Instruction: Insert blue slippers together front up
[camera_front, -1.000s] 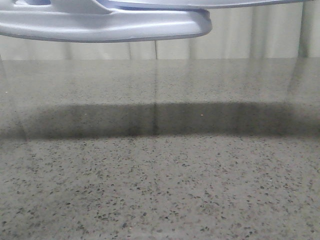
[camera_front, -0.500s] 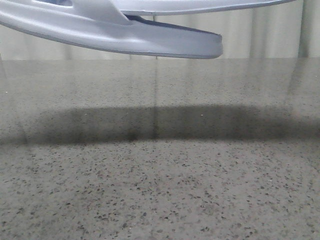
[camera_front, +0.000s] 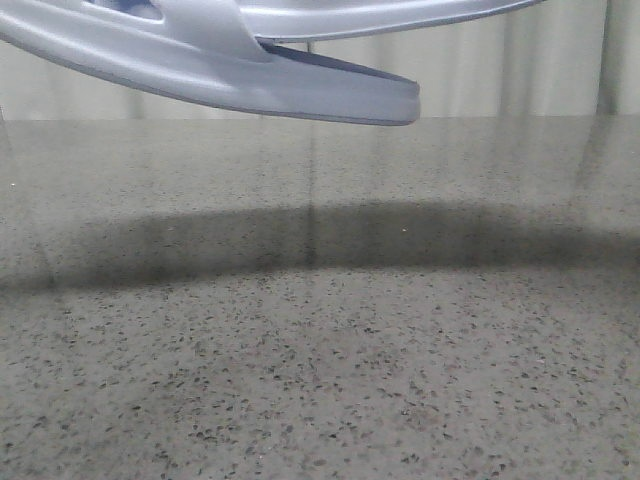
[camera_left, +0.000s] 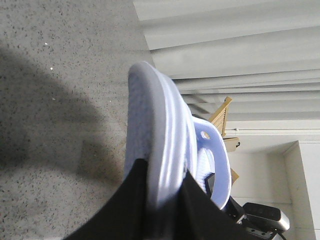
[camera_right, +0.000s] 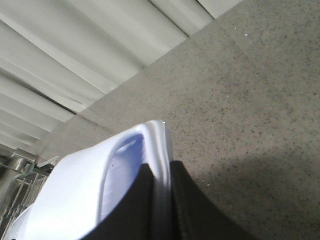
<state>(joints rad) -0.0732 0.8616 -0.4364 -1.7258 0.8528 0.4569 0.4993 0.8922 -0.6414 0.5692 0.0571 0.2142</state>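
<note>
You see the speckled grey table (camera_front: 320, 380) lying wide and bare from its near edge up to its far edge, where pale curtains (camera_front: 500, 70) hang; only a dark shadow band crosses the middle. The blue slippers (camera_front: 250, 70) are lifted in the air above the far left part of the table, not touching it. They look very pale blue, with thick soles and a wide strap. The left gripper (camera_left: 162, 200) has its black fingers closed on the sole edge of one slipper (camera_left: 165, 135). The right gripper (camera_right: 160, 200) pinches the rim of the other slipper (camera_right: 90, 185).
</note>
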